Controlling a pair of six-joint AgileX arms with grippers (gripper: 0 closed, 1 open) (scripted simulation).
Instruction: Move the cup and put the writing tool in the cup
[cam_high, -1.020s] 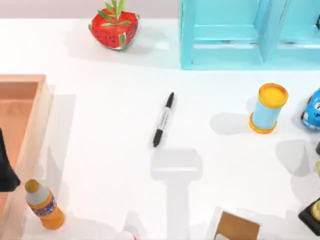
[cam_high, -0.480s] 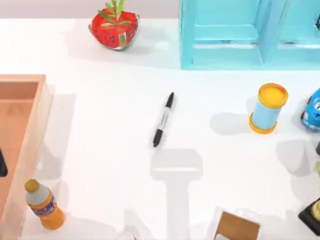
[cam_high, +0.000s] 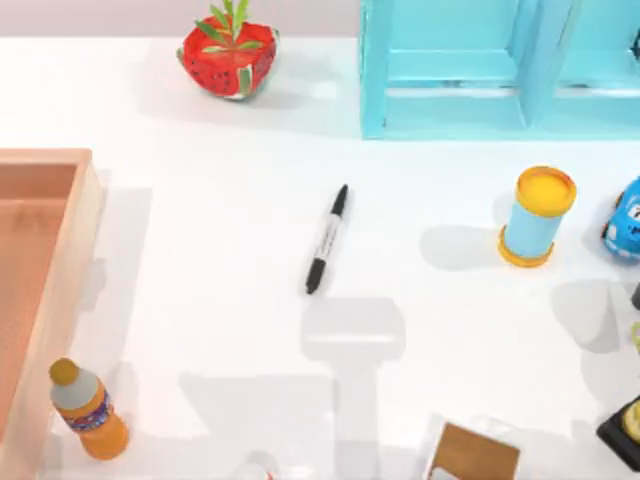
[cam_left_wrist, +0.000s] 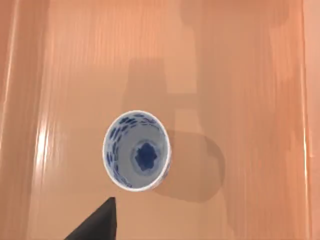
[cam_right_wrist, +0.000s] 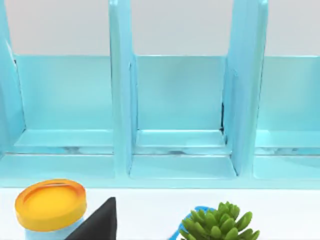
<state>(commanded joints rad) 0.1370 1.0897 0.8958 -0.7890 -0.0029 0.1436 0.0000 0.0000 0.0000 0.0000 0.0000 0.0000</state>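
The cup (cam_left_wrist: 136, 150), white with a blue pattern, stands upright on the floor of the wooden tray (cam_left_wrist: 240, 100), and the left wrist view looks straight down into it. A black part of my left gripper (cam_left_wrist: 97, 225) hangs above the tray just beside the cup's rim. The writing tool (cam_high: 327, 239), a slim black marker with a white band, lies flat near the middle of the white table, angled with its cap end toward the back. The tray's corner (cam_high: 85, 230) sits at the table's left edge. A black part of my right gripper (cam_right_wrist: 97, 222) faces the shelf.
A turquoise shelf unit (cam_high: 450, 70) stands at the back right, a strawberry-shaped planter (cam_high: 228, 55) at the back. A light-blue cylinder with yellow rims (cam_high: 538, 215) and a blue toy car (cam_high: 625, 220) are at the right. An orange bottle (cam_high: 88, 410) stands front left.
The dark shape of my left arm at the top view's left edge has slid out of that view over the tray. The marker has not moved.
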